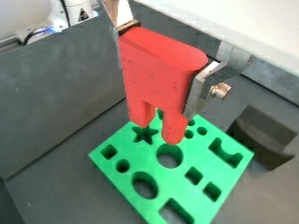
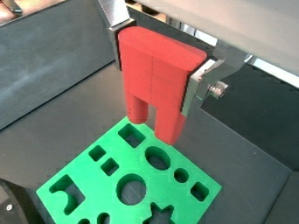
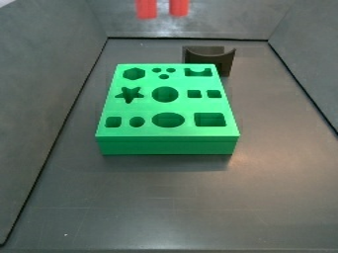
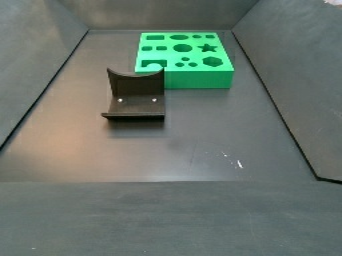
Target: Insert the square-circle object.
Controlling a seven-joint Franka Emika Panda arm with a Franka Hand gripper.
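In a wrist view, the gripper [image 1: 163,68] clamps one red two-pronged piece, the square-circle object [image 1: 155,74], above one green board [image 1: 176,166]. Its prongs hang over the board's star-hole corner. One fixture [image 1: 267,131] stands beside the board.

In both wrist views a silver finger [image 2: 205,72] presses the piece's side.

In a side view, one fixture [image 3: 208,59] sits just behind the board [image 3: 169,138], with bare floor along the other edges.

In a side view, the fixture [image 4: 134,96] stands near the board [image 4: 185,60].

gripper [image 3: 162,8]: cut off by frame edge in a side view | fingertips possibly hidden behind red piece [image 1: 158,83]
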